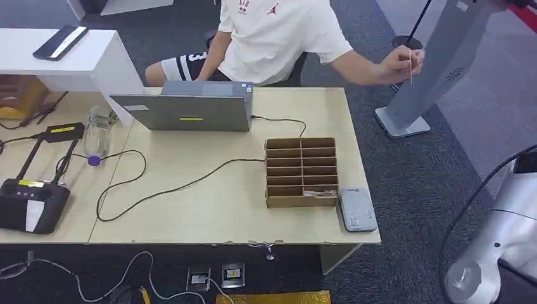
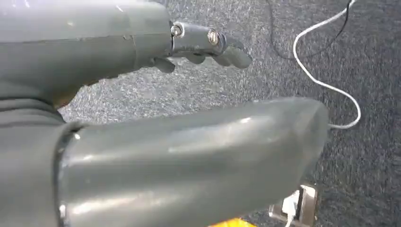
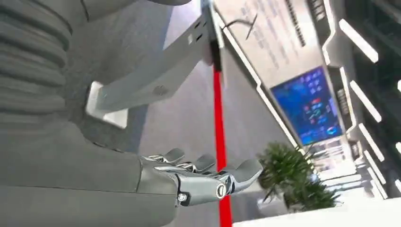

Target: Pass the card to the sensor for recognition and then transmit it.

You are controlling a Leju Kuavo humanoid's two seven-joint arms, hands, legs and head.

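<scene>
Card sits upright and edge-on in the fingers of a person's hand, held out beyond the far right corner of the counter and just beside the slanted grey stand that rises from a flat base on the carpet. The person, in a white shirt, is seated behind the counter. The card is well apart from both robot hands. The right hand appears in the right wrist view with its fingers stretched out straight and slightly apart, holding nothing; beyond it are the grey stand, a red strip and a leafy plant. The left hand hangs over dark carpet in the left wrist view, fingers loosely curved and apart from the thick thumb, nothing between them; a white cable loops on the floor past it. On the counter, a cardboard box with compartments stands near the right end, one card-like piece lying in its nearest right slot, and a small grey sensor pad lies touching or just beside its near right corner. Further back stands a laptop, its lid toward the camera, with black cables trailing across the counter. A clear bottle lies to the left of it.
</scene>
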